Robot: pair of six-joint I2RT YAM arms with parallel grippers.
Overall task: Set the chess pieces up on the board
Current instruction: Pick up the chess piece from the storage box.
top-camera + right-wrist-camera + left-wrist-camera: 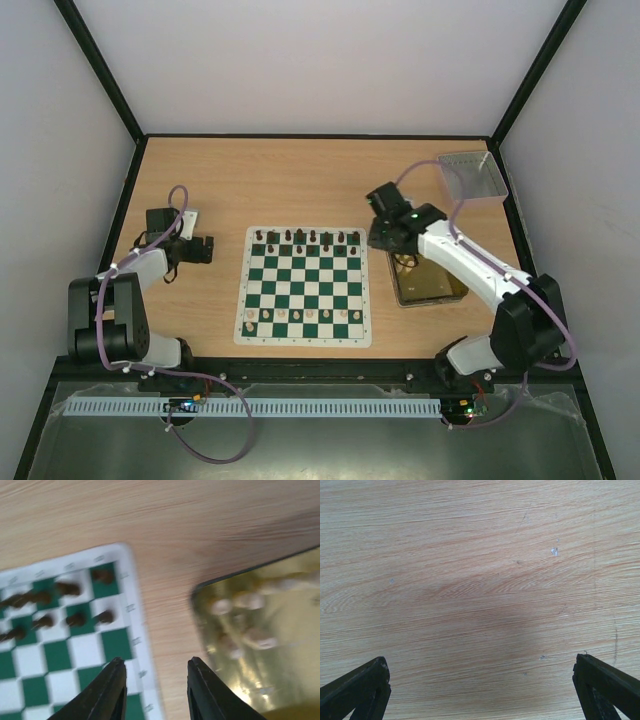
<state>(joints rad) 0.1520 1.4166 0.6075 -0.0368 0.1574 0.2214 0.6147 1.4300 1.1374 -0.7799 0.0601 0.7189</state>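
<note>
hovering over the strip betw the board (305, 285) right edge & gold tin (445, 290), right gripper (156, 661) has jaws a bit apart, nothing in them. left gripper (481, 658) spread wide, empty, over bare table (480, 555) nr left edge. dark chess pieces (310, 238) line board's far edge, cream ones (297, 316) its near edge; more cream pcs (250, 600) lie in tin.

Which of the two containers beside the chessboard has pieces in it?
The shiny gold tin next to the board; light pieces lie inside. The grey tray in the far corner looks empty.
</note>
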